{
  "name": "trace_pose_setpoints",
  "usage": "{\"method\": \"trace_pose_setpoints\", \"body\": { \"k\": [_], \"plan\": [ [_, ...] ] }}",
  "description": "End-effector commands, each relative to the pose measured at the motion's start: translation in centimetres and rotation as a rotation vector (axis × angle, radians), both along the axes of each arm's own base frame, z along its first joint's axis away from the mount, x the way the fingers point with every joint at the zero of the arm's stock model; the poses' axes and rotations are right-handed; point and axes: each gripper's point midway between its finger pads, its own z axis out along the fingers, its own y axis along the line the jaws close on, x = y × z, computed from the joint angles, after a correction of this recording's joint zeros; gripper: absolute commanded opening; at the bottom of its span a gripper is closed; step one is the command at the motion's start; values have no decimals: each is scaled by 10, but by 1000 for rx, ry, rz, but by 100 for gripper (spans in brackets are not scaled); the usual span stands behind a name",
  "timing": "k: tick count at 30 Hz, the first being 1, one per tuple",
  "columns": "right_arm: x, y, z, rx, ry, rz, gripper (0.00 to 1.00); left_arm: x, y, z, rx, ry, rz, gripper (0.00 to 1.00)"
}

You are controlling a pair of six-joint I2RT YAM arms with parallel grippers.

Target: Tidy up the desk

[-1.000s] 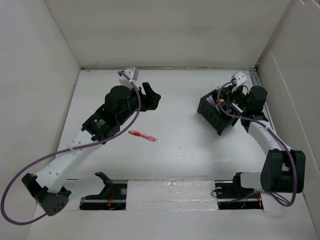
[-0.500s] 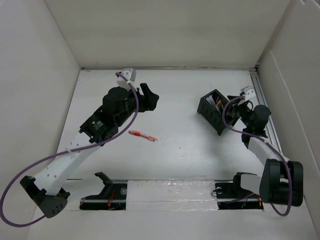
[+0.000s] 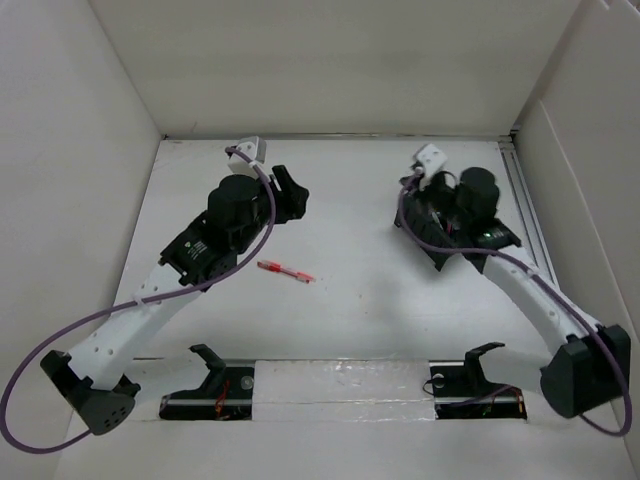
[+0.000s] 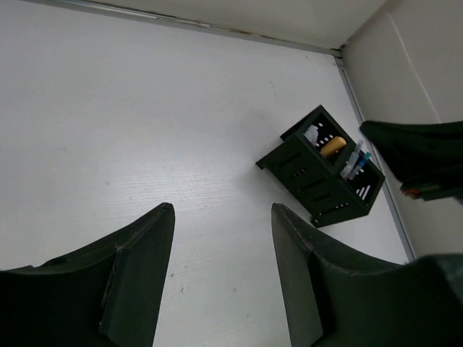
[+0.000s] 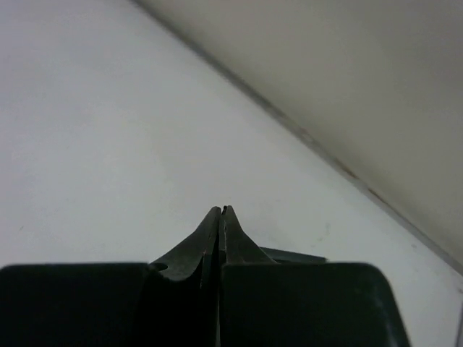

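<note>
The desk [image 3: 370, 300] is a white surface with walls on three sides. A red pen [image 3: 285, 270] lies on it left of centre, just below my left arm. My left gripper [image 3: 292, 190] hovers past the pen; in the left wrist view it [image 4: 221, 210] is open, with only bare desk [image 4: 145, 108] between its fingers. My right gripper [image 3: 418, 195] hangs over the black slotted pen holder [image 3: 432, 240] and hides part of it. Seen from the right wrist, that gripper [image 5: 221, 210] is shut on nothing, above bare desk [image 5: 108, 144].
The pen holder [image 4: 325, 173] contains an orange item and several pens. A metal rail [image 3: 525, 200] runs along the desk's right edge. Two black brackets [image 3: 210, 360] [image 3: 480, 355] stand at the near edge by the arm bases.
My right arm swung left from beside the pen holder to over it, and its gripper opened briefly, then shut. My left gripper narrowed a little and drew back slightly.
</note>
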Motion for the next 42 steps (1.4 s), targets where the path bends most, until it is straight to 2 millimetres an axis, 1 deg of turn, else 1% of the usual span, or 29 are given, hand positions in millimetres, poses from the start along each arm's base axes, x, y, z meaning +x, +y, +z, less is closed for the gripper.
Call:
{"method": "trace_pose_setpoints", "body": {
  "k": [1, 2, 3, 4, 5, 6, 7, 8, 9, 10, 11, 12, 13, 14, 15, 16, 17, 18, 20, 21, 22, 23, 24, 25, 26, 27, 31, 40, 42],
  "plan": [
    [-6, 49, -70, -240, 196, 66, 0, -2, 38, 35, -76, -35, 184, 51],
    [-20, 88, -70, -265, 195, 156, 0, -5, 47, 32, -63, -18, 219, 49],
    [-33, 138, -103, -302, 270, 268, 0, -6, 63, 39, -84, -18, 297, 49],
    [-30, 141, -93, -291, 251, 268, 0, -6, 63, 39, -85, -18, 298, 49],
    [-33, 158, -102, -298, 273, 304, 8, -8, 75, 40, -81, -12, 351, 49],
    [-37, 174, -109, -300, 292, 332, 13, -10, 79, 42, -92, -8, 370, 50],
    [-47, 200, -134, -339, 334, 382, 23, -12, 82, 41, -92, 4, 381, 50],
    [-45, 218, -126, -335, 315, 403, 26, -15, 87, 46, -101, -7, 391, 50],
    [-46, 230, -130, -349, 318, 408, 29, -18, 89, 49, -107, -12, 391, 50],
    [-48, 241, -138, -367, 334, 419, 31, -20, 92, 51, -111, -21, 391, 51],
    [-50, 264, -146, -377, 344, 447, 37, -25, 97, 56, -124, -38, 392, 51],
    [-52, 275, -149, -375, 361, 466, 39, -28, 99, 59, -127, -52, 386, 51],
    [-56, 290, -165, -403, 406, 484, 41, -34, 104, 65, -140, -76, 381, 52],
    [-61, 294, -182, -426, 429, 495, 41, -37, 107, 67, -142, -84, 381, 52],
    [-59, 304, -176, -417, 417, 492, 41, -39, 109, 68, -144, -90, 378, 52],
    [-60, 309, -183, -427, 427, 494, 41, -41, 112, 70, -145, -96, 379, 53],
    [-58, 311, -195, -437, 446, 487, 41, -45, 115, 72, -142, -108, 376, 54],
    [-58, 317, -195, -431, 448, 482, 41, -46, 116, 72, -137, -110, 375, 54],
    [-55, 320, -201, -425, 452, 469, 36, -49, 119, 73, -131, -115, 375, 54],
    [-55, 323, -209, -424, 465, 475, 34, -49, 120, 72, -121, -115, 372, 54],
    [-54, 326, -209, -420, 464, 481, 32, -49, 121, 71, -116, -117, 376, 54],
    [-54, 327, -211, -424, 471, 484, 32, -49, 121, 71, -114, -118, 375, 54],
    [-54, 328, -220, -436, 487, 487, 32, -50, 122, 72, -112, -122, 376, 54],
    [-53, 331, -218, -438, 485, 490, 31, -50, 122, 73, -113, -127, 375, 55],
    [-53, 332, -220, -439, 491, 492, 31, -49, 122, 72, -111, -129, 377, 55],
    [-57, 336, -220, -439, 489, 505, 30, -49, 123, 73, -109, -132, 377, 55],
    [-57, 339, -225, -432, 496, 508, 30, -49, 124, 75, -100, -143, 379, 55],
    [-56, 341, -235, -438, 512, 508, 26, -49, 126, 71, -90, -141, 387, 56],
    [-57, 342, -241, -444, 526, 514, 25, -49, 126, 70, -86, -139, 388, 57]
  ]
}}
